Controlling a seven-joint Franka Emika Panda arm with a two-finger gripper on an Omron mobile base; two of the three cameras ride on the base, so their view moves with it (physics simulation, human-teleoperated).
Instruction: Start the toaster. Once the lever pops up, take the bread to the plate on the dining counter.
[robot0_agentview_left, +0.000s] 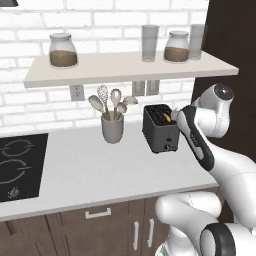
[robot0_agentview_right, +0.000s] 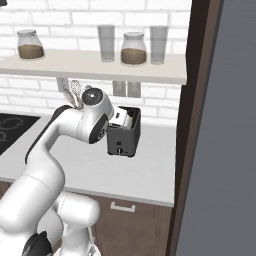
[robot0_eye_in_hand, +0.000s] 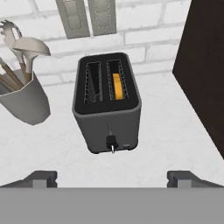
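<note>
The black two-slot toaster (robot0_eye_in_hand: 107, 103) stands on the white worktop, also visible as the toaster (robot0_agentview_left: 160, 127) and the toaster (robot0_agentview_right: 124, 132). A yellow-tan slice of bread (robot0_eye_in_hand: 117, 86) sits down in its right slot, seen as the bread (robot0_agentview_left: 165, 116) from the left. A small knob (robot0_eye_in_hand: 111, 142) sits low on its front. My gripper (robot0_eye_in_hand: 112, 178) hovers above and in front of the toaster, open wide, with nothing between its fingers (robot0_eye_in_hand: 41, 178). The plate and the dining counter are out of view.
A grey utensil cup (robot0_agentview_left: 113, 127) with spoons stands left of the toaster. A black hob (robot0_agentview_left: 20, 165) lies at the far left. A shelf (robot0_agentview_left: 125, 67) with jars and glasses hangs overhead. A dark tall cabinet side (robot0_agentview_right: 192, 125) rises right of the toaster.
</note>
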